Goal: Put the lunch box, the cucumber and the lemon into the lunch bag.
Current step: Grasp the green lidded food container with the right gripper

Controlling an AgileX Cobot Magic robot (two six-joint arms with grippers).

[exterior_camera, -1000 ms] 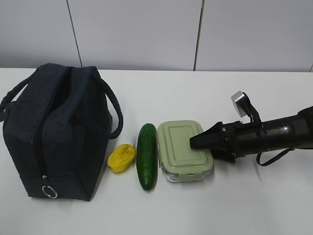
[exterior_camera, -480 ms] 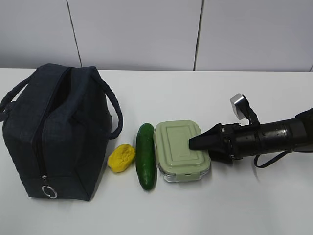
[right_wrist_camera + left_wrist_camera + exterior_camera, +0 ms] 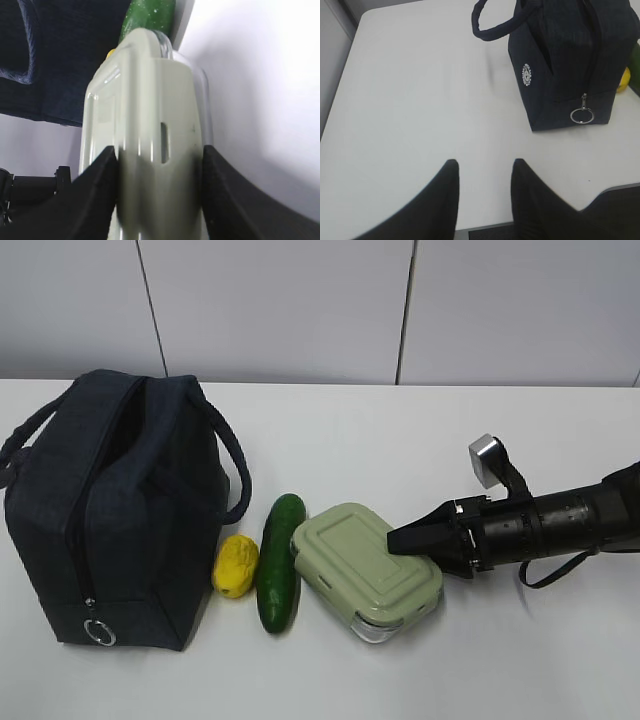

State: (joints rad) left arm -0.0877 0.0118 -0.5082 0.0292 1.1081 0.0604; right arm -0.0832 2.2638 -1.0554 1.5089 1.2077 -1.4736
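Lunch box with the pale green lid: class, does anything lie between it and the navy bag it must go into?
Yes. The dark green cucumber lies against the clear lunch box on its bag side, and the small yellow lemon sits between the cucumber and the navy fabric lunch bag.

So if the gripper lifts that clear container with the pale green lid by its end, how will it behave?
The clear container with the pale green lid looks rigid, so it probably won't flex between the right gripper fingers. Its smooth, glossy walls could slip. Gripped at one end, it already sits tilted against the dark green cucumber and may sag or pivot further.
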